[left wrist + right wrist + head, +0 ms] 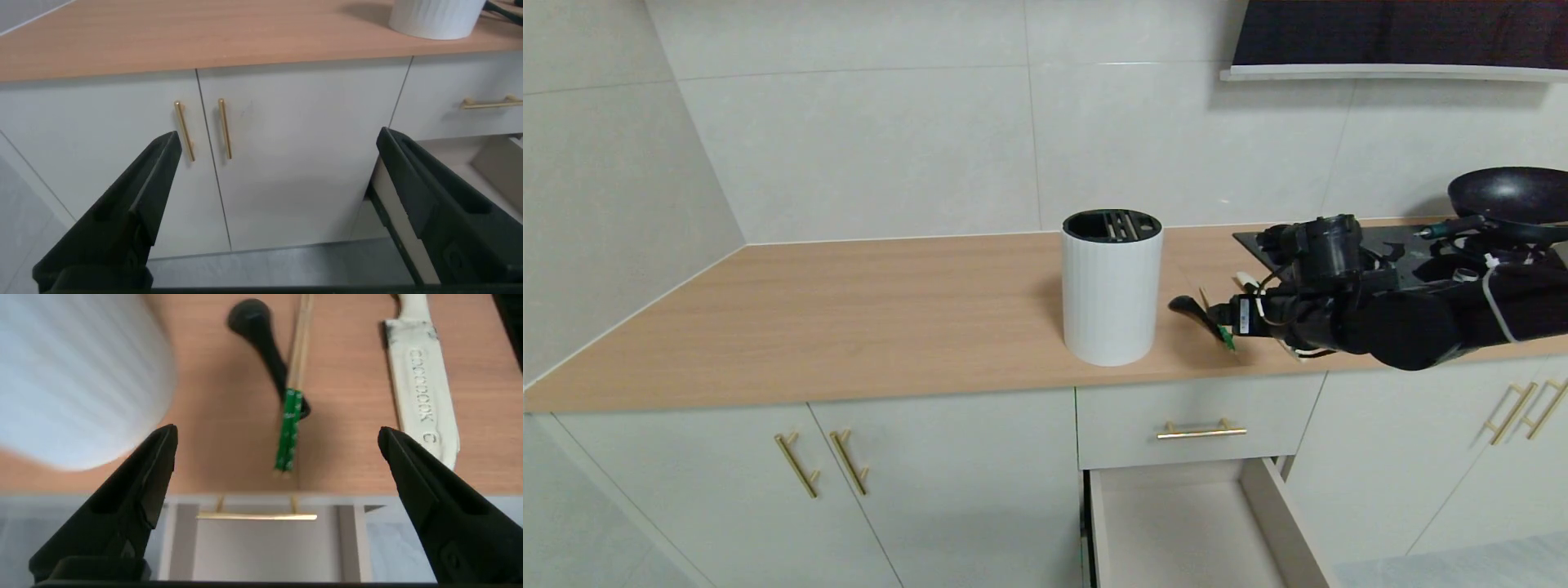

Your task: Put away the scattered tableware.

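A white ribbed utensil holder (1112, 286) with a black slotted top stands on the wooden counter (849, 310). To its right lie a black spoon (263, 343), chopsticks (292, 392) with green ends, and a white knife (422, 376). My right gripper (278, 490) hovers open above the counter's front edge, right over the chopsticks' green ends; the head view shows the spoon (1188, 307) just beyond its tip. My left gripper (278, 204) hangs open in front of the lower cabinet doors, nothing between its fingers.
A drawer (1192, 523) stands pulled open below the counter, under a shut drawer with a gold handle (1201, 429). A black pan (1511, 196) sits on the cooktop (1339, 245) at far right. Cabinet doors with gold handles (204, 131) lie to the left.
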Robot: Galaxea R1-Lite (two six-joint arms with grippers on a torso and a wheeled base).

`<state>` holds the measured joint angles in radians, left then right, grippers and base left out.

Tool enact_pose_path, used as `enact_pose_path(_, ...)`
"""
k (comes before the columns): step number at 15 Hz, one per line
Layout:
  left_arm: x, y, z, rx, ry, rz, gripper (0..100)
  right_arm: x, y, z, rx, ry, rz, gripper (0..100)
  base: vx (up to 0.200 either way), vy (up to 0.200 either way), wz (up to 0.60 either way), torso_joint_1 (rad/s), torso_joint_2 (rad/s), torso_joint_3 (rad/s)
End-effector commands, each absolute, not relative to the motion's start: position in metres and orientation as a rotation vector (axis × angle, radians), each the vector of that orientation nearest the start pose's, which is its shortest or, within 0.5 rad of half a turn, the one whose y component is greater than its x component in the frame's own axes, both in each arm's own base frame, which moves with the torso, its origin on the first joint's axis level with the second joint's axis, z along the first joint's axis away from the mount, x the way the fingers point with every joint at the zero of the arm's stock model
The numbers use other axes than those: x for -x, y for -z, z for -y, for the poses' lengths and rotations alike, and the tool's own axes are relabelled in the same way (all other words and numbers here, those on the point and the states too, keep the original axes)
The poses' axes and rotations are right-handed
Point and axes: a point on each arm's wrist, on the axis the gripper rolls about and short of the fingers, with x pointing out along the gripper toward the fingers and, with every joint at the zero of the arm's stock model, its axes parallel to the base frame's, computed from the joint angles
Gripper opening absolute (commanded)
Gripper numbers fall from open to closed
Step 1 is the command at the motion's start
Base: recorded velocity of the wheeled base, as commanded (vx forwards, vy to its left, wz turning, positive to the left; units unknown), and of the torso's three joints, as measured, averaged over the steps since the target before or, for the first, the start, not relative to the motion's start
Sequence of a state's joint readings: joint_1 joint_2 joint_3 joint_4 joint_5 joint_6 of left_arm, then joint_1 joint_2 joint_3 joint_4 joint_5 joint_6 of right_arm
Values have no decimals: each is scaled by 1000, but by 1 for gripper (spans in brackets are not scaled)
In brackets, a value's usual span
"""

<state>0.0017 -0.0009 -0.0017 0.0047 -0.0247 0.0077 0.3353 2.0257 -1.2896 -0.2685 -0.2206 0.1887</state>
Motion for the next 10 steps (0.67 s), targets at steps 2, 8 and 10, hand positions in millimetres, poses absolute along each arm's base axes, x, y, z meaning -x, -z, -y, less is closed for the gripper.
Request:
enact_pose_path(2,23,-75,1,-8,23,-3,100,-395,-133,-132,-37,-56,-517,100,0,0,0,0,0,0)
enact_pose_path(8,23,-75,1,-8,23,-3,100,-404,-119,-134,-34,-45,-532,100,0,0,0,0,0,0)
enact_pose_path(10,23,-75,1,-8,23,-3,100,-406,-117,-135,-32,-43,-535,100,0,0,0,0,0,0)
